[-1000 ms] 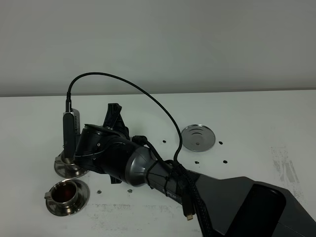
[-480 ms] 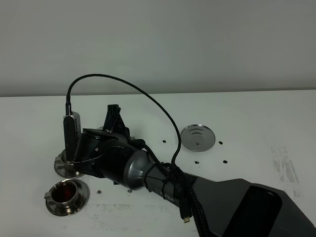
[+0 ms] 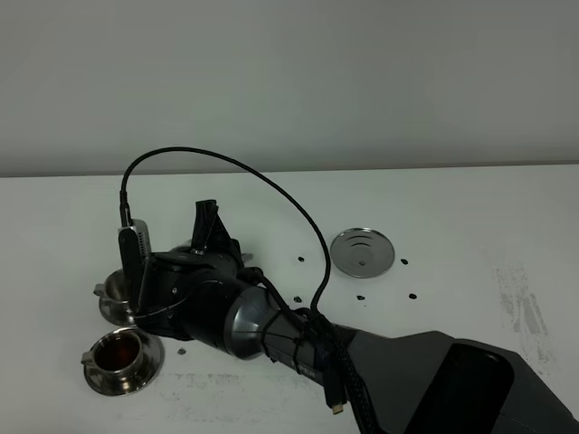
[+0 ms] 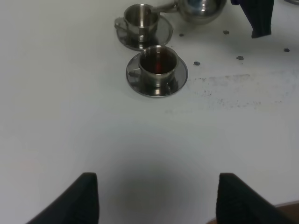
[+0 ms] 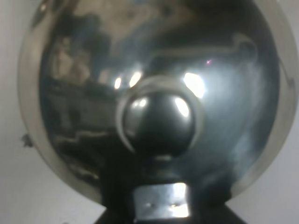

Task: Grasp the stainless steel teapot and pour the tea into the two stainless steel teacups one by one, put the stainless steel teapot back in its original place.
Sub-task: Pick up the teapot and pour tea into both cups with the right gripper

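The right arm (image 3: 271,325) reaches across the white tabletop (image 3: 452,226) to its left side, and its bulk hides the teapot in the high view; the right end effector (image 5: 161,205) is closed on the teapot (image 5: 154,93), as the right wrist view shows the pot's shiny lid and round knob (image 5: 159,123) from above, filling almost the whole picture, with a metal bracket of the handle at the edge next to the end effector. In the left wrist view the rounded body of the teapot (image 4: 201,8) stands just beside the farther cup (image 4: 140,17), and its thin spout reaches to the rim of this cup; whether liquid is running I cannot tell. The nearer cup (image 4: 158,63) sits on its saucer (image 4: 180,79) and holds dark reddish-brown tea (image 4: 158,61); the two cups are close together, their saucers nearly touching. The flat round steel disc (image 3: 363,251) lies alone on the tabletop, well apart from the cups, to the right of the arm. The left end effector (image 4: 156,200) is open, its two dark fingers (image 4: 84,200) wide apart over the bare tabletop, holding nothing.
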Motion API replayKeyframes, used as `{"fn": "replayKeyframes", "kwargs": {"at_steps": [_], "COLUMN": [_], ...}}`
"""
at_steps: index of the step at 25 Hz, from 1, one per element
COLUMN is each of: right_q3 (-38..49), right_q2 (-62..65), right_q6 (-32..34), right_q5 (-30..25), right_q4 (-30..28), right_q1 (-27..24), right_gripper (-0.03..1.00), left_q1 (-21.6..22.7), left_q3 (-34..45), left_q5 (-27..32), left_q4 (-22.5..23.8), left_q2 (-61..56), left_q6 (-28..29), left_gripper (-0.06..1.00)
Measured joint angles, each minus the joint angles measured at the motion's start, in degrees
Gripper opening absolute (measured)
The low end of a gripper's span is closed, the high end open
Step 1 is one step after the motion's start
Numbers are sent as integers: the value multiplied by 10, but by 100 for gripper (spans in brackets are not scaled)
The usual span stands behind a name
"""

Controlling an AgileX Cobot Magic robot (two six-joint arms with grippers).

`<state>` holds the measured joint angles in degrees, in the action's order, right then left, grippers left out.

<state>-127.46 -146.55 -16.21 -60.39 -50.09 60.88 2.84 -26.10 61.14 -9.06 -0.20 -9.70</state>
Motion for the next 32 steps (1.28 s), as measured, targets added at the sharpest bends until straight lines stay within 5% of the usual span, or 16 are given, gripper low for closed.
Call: {"fn": "replayKeyframes", "kwargs": {"at_steps": [32], "right_q3": [3], "right_q2": [6], "right_q6": [-2], "right_q5": [-3], "right_q4": [-21], "right_q1": [-3], "right_gripper": [17], "left_q1": [0], "left_q3": [0], "left_q5": [0], "left_q4": [0], "left_q2": [0], "left_q6": [0], "left_gripper": [54]}}
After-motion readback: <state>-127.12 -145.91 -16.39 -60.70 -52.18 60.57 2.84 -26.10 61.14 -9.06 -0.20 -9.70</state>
